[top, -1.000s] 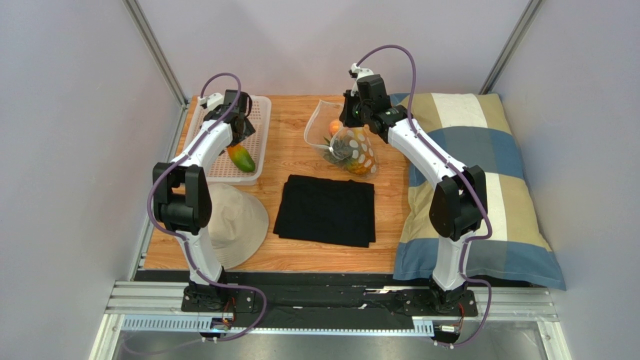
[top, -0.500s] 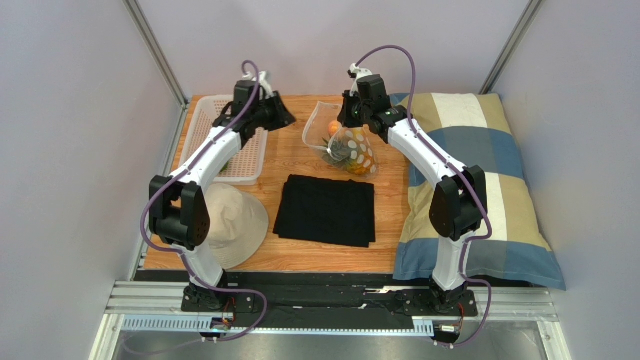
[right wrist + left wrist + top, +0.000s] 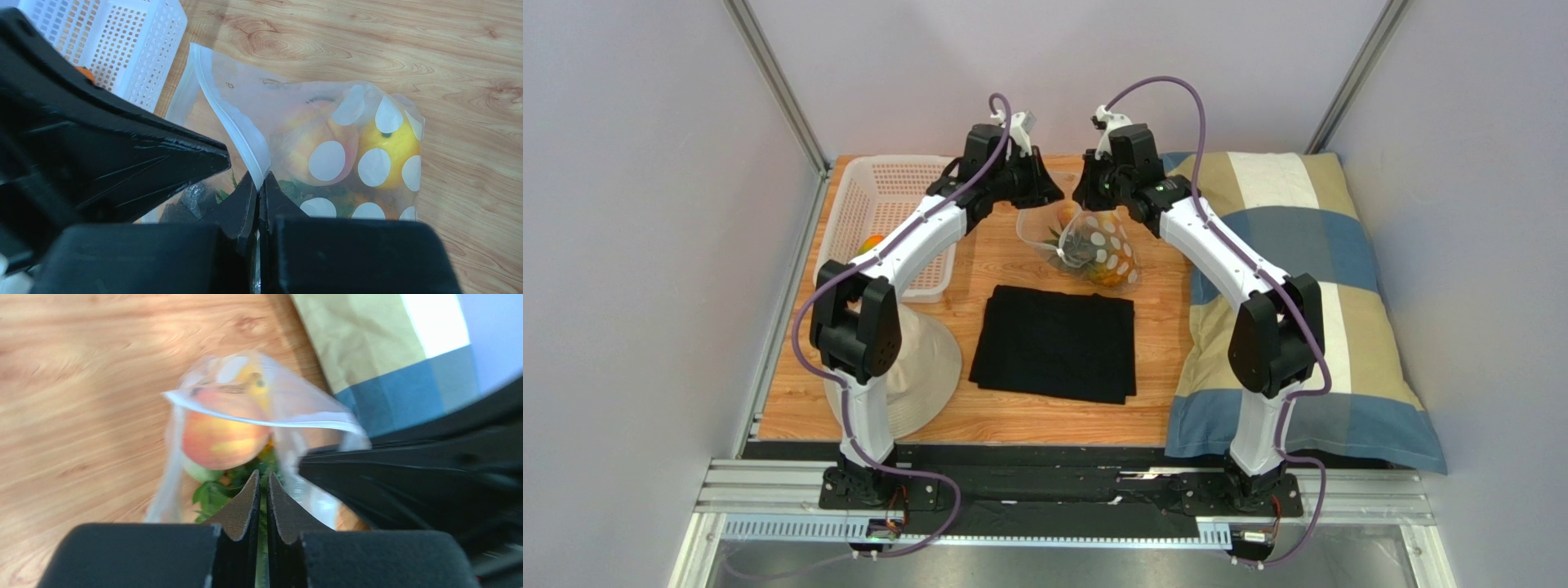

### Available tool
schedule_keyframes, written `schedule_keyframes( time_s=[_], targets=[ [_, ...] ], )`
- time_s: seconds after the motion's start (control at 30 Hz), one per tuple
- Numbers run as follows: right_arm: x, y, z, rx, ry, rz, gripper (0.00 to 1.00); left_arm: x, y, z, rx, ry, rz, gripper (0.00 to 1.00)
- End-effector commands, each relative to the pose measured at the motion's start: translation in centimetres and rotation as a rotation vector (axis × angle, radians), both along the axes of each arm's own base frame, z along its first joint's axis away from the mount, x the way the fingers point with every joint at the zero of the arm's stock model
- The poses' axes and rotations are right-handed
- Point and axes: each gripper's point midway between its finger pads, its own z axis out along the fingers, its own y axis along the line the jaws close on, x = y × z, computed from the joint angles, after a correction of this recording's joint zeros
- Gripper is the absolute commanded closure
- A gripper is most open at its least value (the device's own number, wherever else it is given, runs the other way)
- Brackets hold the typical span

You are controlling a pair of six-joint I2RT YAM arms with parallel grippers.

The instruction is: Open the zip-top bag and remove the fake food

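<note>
"Zip-top bag [image 3: 1113, 260]: where does it lie, and which of your hands has it?"

"Upper middle of the top view, on the wooden surface [image 3: 995, 257]. It's between the white basket [image 3: 891, 184] at upper left and the pillow [image 3: 1284, 282] at right, above the black cloth [image 3: 1054, 343]. My right hand [image 3: 258, 179] is pinched on the zip rim at one side of the mouth, and the mouth gapes. My left hand [image 3: 261, 481] hangs just over that opening, its fingers [image 3: 242, 505] together with nothing between them."

"How will it handle?"

"Light and floppy, I judge. The film looks slick and will sag or fold wherever I'm not holding it. The stiffer zip strip is the place to grip, and that's where my right hand has it. Pulling hard would likely drag the whole pouch along rather than widen it."

"And the fake food [image 3: 1081, 249]?"

"A peach [image 3: 224, 441] sits nearest the mouth, with green leaves [image 3: 212, 493] under it and a lemon [image 3: 393, 147] deeper in behind the dots. It all looks like hard, smooth plastic, probably light and apt to roll. I'd spread my left fingers first, then take the peach across its round middle."
</note>
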Motion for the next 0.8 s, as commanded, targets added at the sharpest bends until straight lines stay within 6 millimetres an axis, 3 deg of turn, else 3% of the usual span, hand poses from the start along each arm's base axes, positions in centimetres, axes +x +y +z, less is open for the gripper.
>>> schedule_keyframes(
  time_s=[0.0, 0.1, 0.13, 0.23, 0.4, 0.57, 0.77],
  targets=[
    [-0.6, 0.2, 4.9, 0.073, -0.097, 0.013, 1.00, 0.4, 0.1, 0.5, -0.022, 0.003, 0.041, 0.90],
    [-1.1, 0.8, 5.5, 0.104, -0.100, 0.048, 1.00, 0.6, -0.6, -0.6, -0.024, 0.038, 0.021, 0.87],
    [-1.5, 1.3, 6.1, 0.130, -0.106, 0.074, 1.00, 0.7, -0.9, -1.9, -0.012, 0.067, 0.018, 0.85],
    [-2.0, 1.8, 6.5, 0.167, -0.098, 0.099, 1.00, 1.4, -1.0, -3.5, 0.012, 0.086, 0.038, 0.70],
    [-2.2, 2.2, 6.6, 0.186, -0.093, 0.111, 1.00, 2.5, 0.1, -5.7, 0.095, 0.092, 0.115, 0.36],
    [-2.1, 2.5, 6.4, 0.185, -0.089, 0.119, 1.00, 2.9, 1.4, -7.2, 0.194, 0.111, 0.176, 0.18],
    [-2.1, 2.7, 5.8, 0.183, -0.077, 0.120, 1.00, 3.3, -0.4, -8.9, 0.134, 0.190, 0.146, 0.05]
  ],
)
